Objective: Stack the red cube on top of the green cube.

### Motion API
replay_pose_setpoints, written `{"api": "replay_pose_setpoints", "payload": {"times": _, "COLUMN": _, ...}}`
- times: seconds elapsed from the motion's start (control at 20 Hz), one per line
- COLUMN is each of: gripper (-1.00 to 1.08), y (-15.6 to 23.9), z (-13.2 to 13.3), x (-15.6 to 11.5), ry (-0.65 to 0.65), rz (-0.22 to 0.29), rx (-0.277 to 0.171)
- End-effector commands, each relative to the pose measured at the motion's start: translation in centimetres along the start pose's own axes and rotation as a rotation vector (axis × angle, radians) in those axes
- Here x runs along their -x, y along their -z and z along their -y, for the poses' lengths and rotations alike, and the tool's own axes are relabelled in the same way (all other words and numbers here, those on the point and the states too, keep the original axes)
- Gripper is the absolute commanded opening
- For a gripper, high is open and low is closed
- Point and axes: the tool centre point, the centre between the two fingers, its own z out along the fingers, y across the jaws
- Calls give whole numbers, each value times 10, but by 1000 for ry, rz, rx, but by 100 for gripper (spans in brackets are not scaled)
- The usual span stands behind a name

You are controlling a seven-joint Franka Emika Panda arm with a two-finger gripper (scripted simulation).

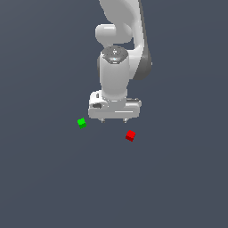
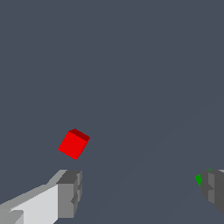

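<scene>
The red cube (image 1: 130,135) lies on the dark grey floor, toward the exterior view's right and a little nearer the camera than the gripper. The green cube (image 1: 82,123) lies toward the exterior view's left, apart from the red one. My white gripper (image 1: 114,120) hangs above the floor between the two cubes, its fingers spread wide and empty. In the wrist view the red cube (image 2: 73,144) sits just beyond one fingertip (image 2: 70,192). The green cube (image 2: 199,179) shows as a sliver, mostly hidden behind the other fingertip (image 2: 215,188).
The dark grey floor (image 1: 178,187) extends evenly around both cubes. The white arm (image 1: 118,67) rises above the gripper toward the top of the exterior view.
</scene>
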Motion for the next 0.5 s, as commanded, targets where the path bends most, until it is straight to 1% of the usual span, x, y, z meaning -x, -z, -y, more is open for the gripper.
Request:
{"api": "replay_pose_setpoints", "payload": {"times": 0.0, "gripper": 100, "y": 0, "z": 0, "x": 0, "ry": 0, "rz": 0, "rx": 0}}
{"api": "replay_pose_setpoints", "payload": {"times": 0.45, "gripper": 100, "y": -10, "z": 7, "x": 4, "ry": -43, "rz": 3, "rx": 0}}
